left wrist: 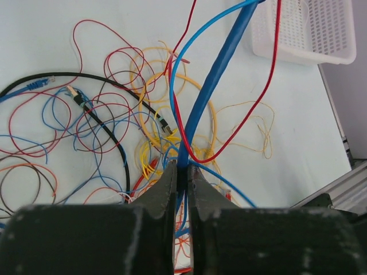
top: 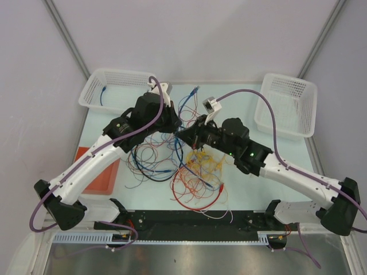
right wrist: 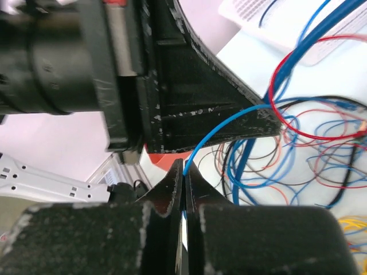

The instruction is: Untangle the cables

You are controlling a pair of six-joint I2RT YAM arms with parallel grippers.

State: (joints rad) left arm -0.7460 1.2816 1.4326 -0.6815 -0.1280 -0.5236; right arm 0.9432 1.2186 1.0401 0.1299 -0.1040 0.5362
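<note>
The left gripper (left wrist: 182, 173) has its dark fingers (left wrist: 165, 197) pressed together on a thick blue cable (left wrist: 215, 80), which runs straight from the tips up to the top edge. A thin blue wire (left wrist: 183, 48) arcs just beside it, and a red wire (left wrist: 261, 97) hangs in a loop crossing both. Beyond them the tangle lies on the pale counter (left wrist: 304, 137) — yellow wires (left wrist: 143, 153) in the middle, a black cable (left wrist: 74, 74) curving in from the left, thin red and blue loops around it. A white basket (left wrist: 309, 34) sits at the top right.
</note>
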